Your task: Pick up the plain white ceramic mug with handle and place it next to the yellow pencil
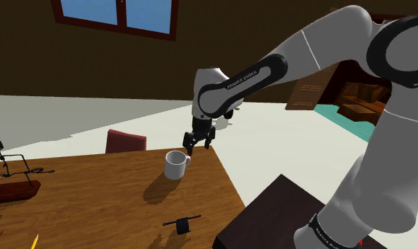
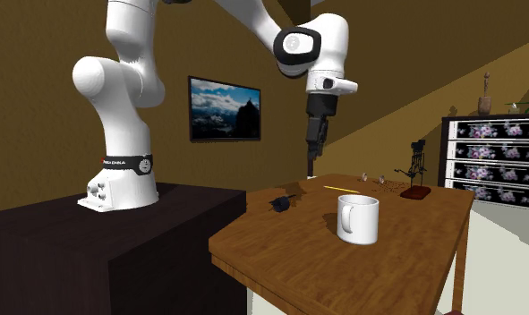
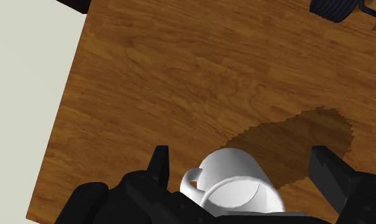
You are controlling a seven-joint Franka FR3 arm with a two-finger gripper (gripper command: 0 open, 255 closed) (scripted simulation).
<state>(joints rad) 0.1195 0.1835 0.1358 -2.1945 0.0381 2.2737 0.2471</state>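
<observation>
Spread apart, my two black fingers (image 3: pixel 160 167) are standing on either side of the white mug (image 3: pixel 234 184), and neither is touching it. My gripper (image 3: pixel 240 154) is hovering just above it and gripping nothing. In the shoulder view the gripper (image 1: pixel 199 145) is hanging over the mug's (image 1: pixel 176 165) handle side. The mug is sitting upright on the wooden table (image 1: pixel 94 191), near the far corner, and is casting a dark shadow across the boards. In the second exterior view the mug (image 2: pixel 357 218) is standing close to the table's (image 2: pixel 414 259) near edge, while my gripper (image 2: pixel 313 161) is pointing down behind it. A small dark roller (image 1: pixel 181 224) is lying nearer the dark stand (image 1: pixel 271 212). The yellow pencil (image 1: pixel 35 242) is lying well apart from the mug, toward the shoulder view's lower left, at the other end of the table.
</observation>
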